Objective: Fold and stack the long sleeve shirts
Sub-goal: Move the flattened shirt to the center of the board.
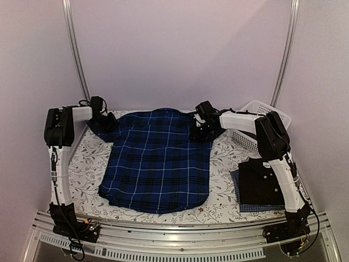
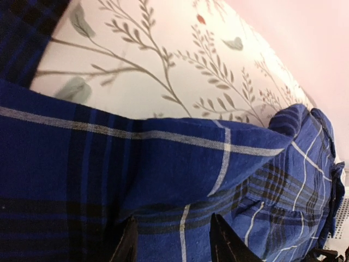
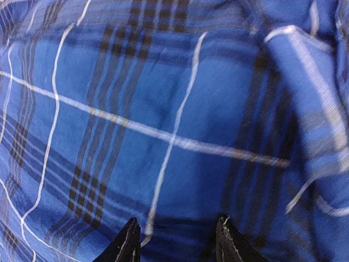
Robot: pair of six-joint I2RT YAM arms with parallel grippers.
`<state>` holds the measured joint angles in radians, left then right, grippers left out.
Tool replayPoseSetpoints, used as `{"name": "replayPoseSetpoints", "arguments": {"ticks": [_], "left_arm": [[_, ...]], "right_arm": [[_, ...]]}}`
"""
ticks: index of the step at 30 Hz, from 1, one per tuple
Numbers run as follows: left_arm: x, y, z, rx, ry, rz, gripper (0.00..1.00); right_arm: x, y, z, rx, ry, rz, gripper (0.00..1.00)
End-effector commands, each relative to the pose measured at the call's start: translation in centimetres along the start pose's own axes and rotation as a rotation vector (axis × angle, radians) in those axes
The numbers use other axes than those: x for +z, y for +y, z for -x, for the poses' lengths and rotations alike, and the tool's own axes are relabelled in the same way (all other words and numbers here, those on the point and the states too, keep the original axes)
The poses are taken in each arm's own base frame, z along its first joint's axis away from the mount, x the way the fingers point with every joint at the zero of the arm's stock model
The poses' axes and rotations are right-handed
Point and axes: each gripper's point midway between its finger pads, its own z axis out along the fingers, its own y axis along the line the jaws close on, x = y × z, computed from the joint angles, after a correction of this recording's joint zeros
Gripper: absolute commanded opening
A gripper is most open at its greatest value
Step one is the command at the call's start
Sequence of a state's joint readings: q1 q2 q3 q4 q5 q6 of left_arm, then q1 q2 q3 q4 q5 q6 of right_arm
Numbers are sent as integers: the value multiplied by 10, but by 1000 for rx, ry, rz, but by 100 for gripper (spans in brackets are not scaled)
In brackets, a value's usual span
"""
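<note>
The dark blue plaid shirt lies spread flat across the middle of the table, collar at the far side. My left gripper is at its far left shoulder, where the sleeve is bunched. In the left wrist view the left gripper is open, its fingertips apart and pressed down on plaid cloth. My right gripper is at the far right shoulder. In the right wrist view the right gripper is open over plaid cloth. The black shirt lies folded on the folded fine blue check shirt at the near right.
A white lattice basket stands at the far right, behind the right arm. The floral tablecloth shows left of the shirt and along the near edge. Pale walls close in the back and sides.
</note>
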<state>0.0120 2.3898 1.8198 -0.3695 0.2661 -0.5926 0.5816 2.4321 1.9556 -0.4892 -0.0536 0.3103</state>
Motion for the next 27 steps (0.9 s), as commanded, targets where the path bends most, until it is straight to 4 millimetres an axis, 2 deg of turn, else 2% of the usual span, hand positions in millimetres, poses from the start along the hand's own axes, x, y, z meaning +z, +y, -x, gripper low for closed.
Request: {"name": "replayPoseSetpoints", "arguments": {"ticks": [1, 5, 10, 12, 15, 18, 19, 20, 21, 23, 24, 25, 27], "left_arm": [[18, 54, 1, -94, 56, 75, 46], [26, 49, 14, -90, 64, 39, 46], [20, 16, 33, -47, 48, -78, 47], [7, -5, 42, -7, 24, -121, 49], [-22, -39, 57, 54, -31, -173, 51], [-55, -71, 61, 99, -70, -207, 53], [-73, -83, 61, 115, -89, -220, 54], [-79, -85, 52, 116, -78, -219, 54], [-95, -96, 52, 130, -100, -235, 54], [-111, -90, 30, 113, -81, -230, 54], [-121, -89, 19, 105, -75, -239, 54], [-127, -94, 0, 108, -52, -253, 53], [-145, -92, -31, 104, -30, -256, 52]], "right_arm": [[19, -19, 15, 59, -1, 56, 46], [30, -26, 26, 80, -6, 102, 47], [25, -24, 48, 41, -45, 126, 55], [14, -21, 56, 23, -66, 123, 59], [-13, -14, 73, -9, -109, 108, 61], [-45, 3, 86, -48, -153, 99, 63], [-51, 9, 84, -61, -156, 97, 64], [-64, 21, 86, -79, -170, 101, 64], [-72, 28, 83, -90, -173, 102, 64], [-87, 44, 74, -102, -170, 115, 64], [-93, 52, 65, -103, -161, 119, 64], [-90, 57, 45, -102, -126, 121, 64], [-107, 79, 25, -106, -115, 160, 63]]}}
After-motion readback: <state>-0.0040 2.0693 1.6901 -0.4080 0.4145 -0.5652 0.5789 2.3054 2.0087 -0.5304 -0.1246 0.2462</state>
